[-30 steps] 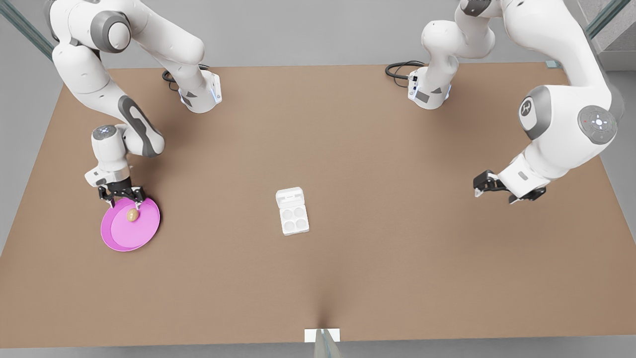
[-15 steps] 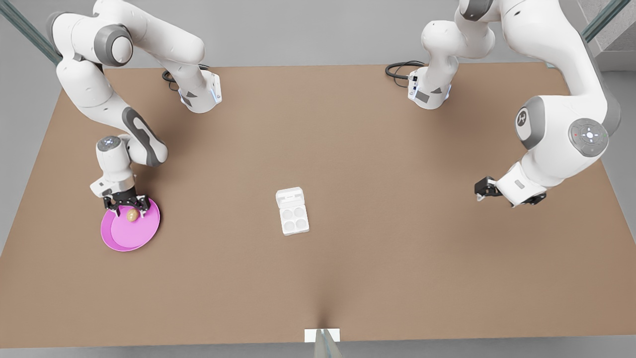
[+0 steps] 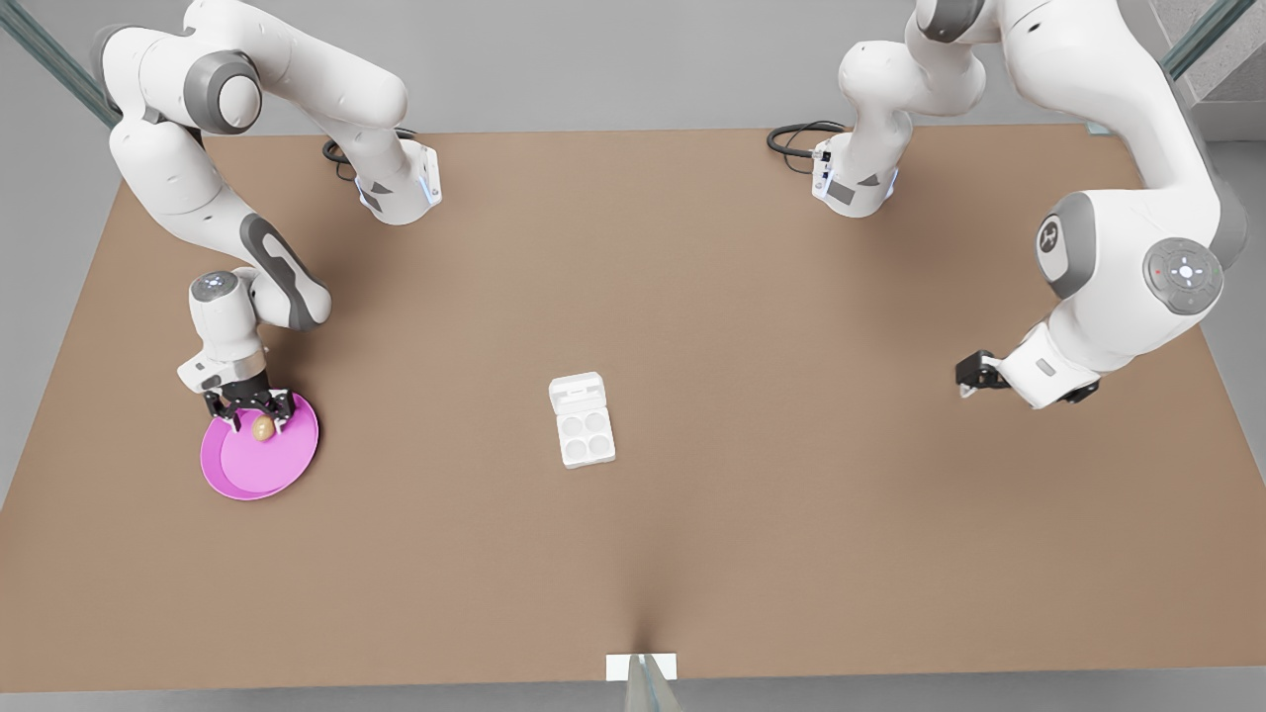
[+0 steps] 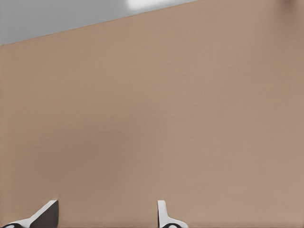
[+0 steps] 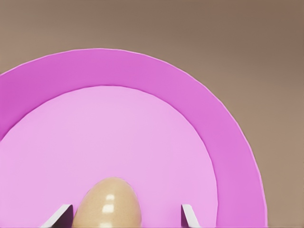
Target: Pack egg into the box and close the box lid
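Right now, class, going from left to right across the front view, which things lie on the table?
Pink plate with the egg on it, under the right gripper → box → left gripper.

Reading no text, labels, brands or numbers anywhere: nothing legible showing on the box, the pink plate or the table. Noting one round emblem on the grey joint cap of the arm at the front view's right, its mark staying unreadable.
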Controlling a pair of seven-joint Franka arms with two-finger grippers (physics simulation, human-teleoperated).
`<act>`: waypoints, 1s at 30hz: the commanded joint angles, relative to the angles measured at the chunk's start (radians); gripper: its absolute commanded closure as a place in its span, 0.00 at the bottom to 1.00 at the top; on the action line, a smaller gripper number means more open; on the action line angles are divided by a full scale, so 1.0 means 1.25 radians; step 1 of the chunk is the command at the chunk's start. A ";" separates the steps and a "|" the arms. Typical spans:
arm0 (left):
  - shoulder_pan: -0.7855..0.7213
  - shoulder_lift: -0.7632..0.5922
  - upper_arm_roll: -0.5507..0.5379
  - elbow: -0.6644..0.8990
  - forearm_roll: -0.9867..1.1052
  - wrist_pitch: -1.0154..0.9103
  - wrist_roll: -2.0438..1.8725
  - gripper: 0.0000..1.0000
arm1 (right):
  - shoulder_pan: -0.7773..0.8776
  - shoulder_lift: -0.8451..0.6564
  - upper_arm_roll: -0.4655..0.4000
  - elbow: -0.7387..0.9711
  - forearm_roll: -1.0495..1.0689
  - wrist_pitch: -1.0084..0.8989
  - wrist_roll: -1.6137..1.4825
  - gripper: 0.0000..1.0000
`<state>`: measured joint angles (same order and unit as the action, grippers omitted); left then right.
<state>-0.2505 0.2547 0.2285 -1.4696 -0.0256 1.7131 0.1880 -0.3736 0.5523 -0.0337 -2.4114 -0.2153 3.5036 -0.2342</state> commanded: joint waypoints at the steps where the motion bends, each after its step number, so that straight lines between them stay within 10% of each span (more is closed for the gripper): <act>1: -0.002 0.000 0.000 0.000 0.001 -0.006 0.002 0.00 | 0.001 0.000 0.001 0.000 0.000 0.000 -0.005 0.31; 30: -0.006 0.002 -0.054 -0.001 -0.002 -0.088 -0.006 0.00 | -0.002 -0.010 0.000 -0.009 0.000 -0.001 -0.048 0.52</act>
<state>-0.2577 0.2578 0.1610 -1.4711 -0.0275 1.6030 0.1810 -0.3769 0.5399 -0.0337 -2.4231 -0.2127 3.5036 -0.3000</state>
